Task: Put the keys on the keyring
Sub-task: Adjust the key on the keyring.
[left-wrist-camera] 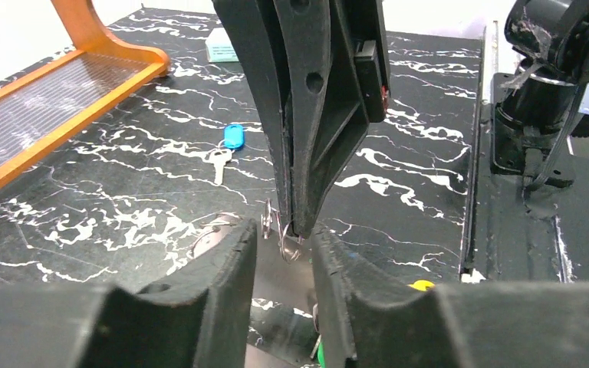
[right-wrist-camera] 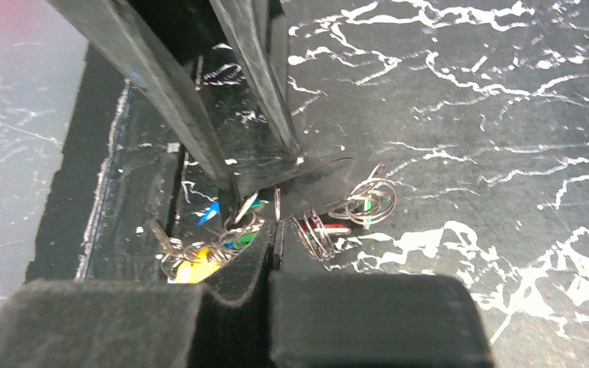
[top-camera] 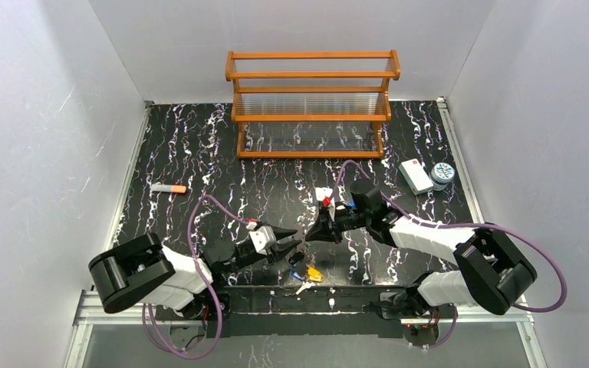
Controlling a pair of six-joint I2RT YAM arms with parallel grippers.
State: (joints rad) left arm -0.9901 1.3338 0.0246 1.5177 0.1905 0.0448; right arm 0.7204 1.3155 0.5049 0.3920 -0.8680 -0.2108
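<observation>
Where the black marbled table (top-camera: 199, 153) nears its front edge, the left gripper (left-wrist-camera: 284, 232) is found released, jaws parted, tip to tip with the right gripper (right-wrist-camera: 276, 228), which is clenched on a small metal ring (left-wrist-camera: 288, 244). The keys (top-camera: 308, 274) are seen clustered just beside them, one blue-tagged key (left-wrist-camera: 230, 142) lying apart; whether that ring is the keyring cannot be told.

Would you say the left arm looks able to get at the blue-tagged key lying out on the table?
Probably not directly. The right gripper, shut on a small metal ring, hangs between the fingers of the open left gripper, and the blue-tagged key lies beyond it. Nothing else crowds that key.
</observation>
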